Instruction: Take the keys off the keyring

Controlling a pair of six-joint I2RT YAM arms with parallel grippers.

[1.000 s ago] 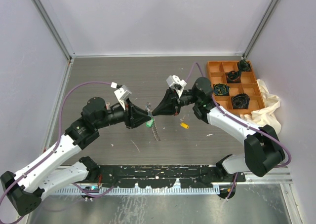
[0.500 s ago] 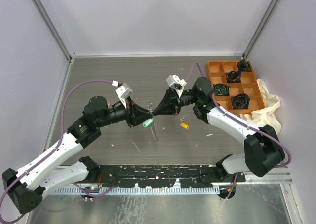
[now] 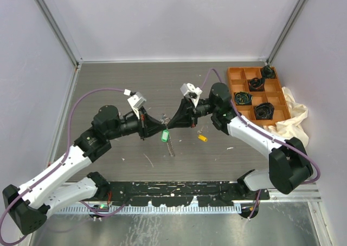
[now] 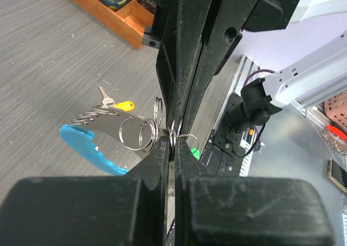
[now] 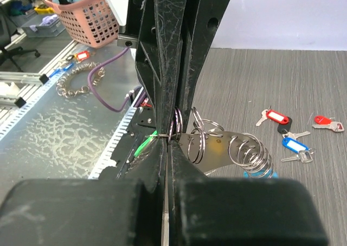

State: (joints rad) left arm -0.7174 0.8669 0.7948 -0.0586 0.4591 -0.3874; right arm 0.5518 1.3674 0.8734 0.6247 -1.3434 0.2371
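Between left gripper and right gripper, both tight on it, the keyring.

Top external: fixed, high above and behind the robot, angled down and forward. Far off; whole table in frame.

Left wrist: rides just behind left gripper, sights along its fingers toward robot's right. Very near. Orange tray in background, also in top view.

Right wrist: just behind right gripper, sights the opposite way, toward robot's left. Very near. Pink basket beyond table edge.

The 2 wrist views face each other, each meeting the other's fingers head-on. All 3 share the fingertip meeting spot at the keyring, mid-table.
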